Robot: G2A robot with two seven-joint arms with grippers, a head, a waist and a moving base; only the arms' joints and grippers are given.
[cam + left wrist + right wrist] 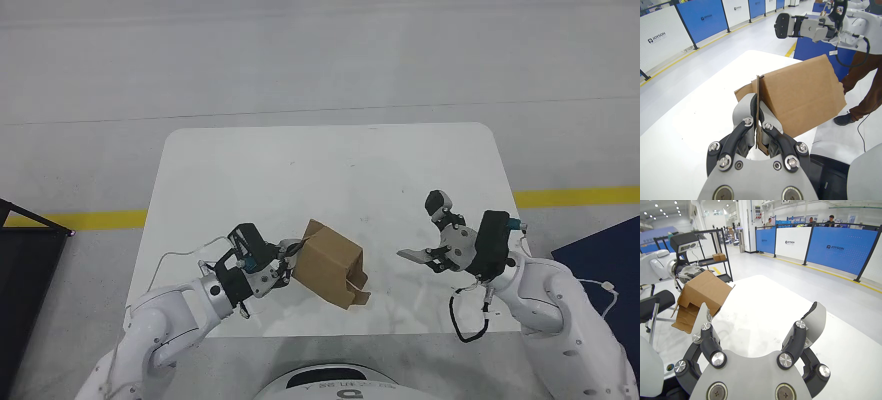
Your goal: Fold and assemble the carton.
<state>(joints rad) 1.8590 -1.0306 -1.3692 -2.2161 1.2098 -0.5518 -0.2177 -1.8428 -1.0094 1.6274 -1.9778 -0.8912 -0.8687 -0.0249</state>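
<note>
White table [330, 170] on a pale grey floor [320, 60], and a yellow line [100, 217] runs past behind it. Out in the room, there are blue-and-white partition panels [829, 251], and a black shelf rack [725, 278] carrying small cardboard boxes [719, 256].

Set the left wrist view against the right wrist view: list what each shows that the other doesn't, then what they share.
Left wrist view: the left gripper shut on a flap of the carton, seen edge-on, plus the carton's closed side panel. Right wrist view: the right gripper open, holding nothing, plus the carton's open end, not yet folded shut. Shared: the carton and the white table.
</note>
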